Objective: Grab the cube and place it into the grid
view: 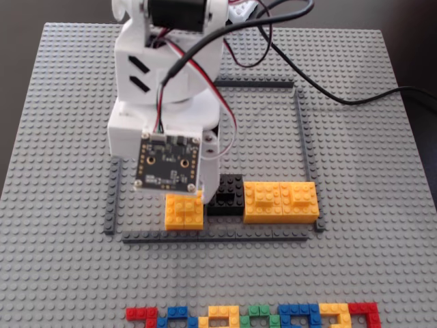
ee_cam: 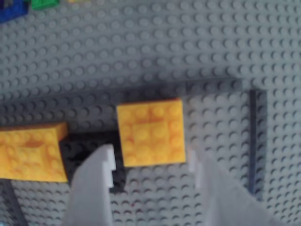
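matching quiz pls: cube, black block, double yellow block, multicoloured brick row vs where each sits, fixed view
Things:
1. cube
2. black block
3. double yellow block
4. multicoloured brick row

Places, fixed view:
A. along the bottom edge, outside the grid
B. inside the grid, rightmost of the three blocks
C. inside the grid, leftmost, just below the gripper, whose jaws stand open either side of it in the wrist view
D. between the two yellow pieces

Pairs: 1-C, 2-D, 3-B, 4-A
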Available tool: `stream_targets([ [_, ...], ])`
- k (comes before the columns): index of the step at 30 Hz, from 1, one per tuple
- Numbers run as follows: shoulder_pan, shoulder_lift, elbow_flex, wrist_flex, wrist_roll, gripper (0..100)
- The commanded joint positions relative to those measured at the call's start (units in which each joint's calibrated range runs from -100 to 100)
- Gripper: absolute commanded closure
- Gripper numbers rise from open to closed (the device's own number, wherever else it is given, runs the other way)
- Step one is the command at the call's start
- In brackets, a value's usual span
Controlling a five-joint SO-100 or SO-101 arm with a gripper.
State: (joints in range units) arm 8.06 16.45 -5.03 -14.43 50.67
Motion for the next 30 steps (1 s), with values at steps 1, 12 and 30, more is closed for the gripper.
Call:
stream_targets([
  [1, -0.95, -10.35, -5.71, 1.83, -0.44, 80],
  [12, -2.05, -30.21, -1.90, 8.37, -1.17, 77],
  [30, -2.94, -71.83, 23.65, 12.87, -2.30, 98],
])
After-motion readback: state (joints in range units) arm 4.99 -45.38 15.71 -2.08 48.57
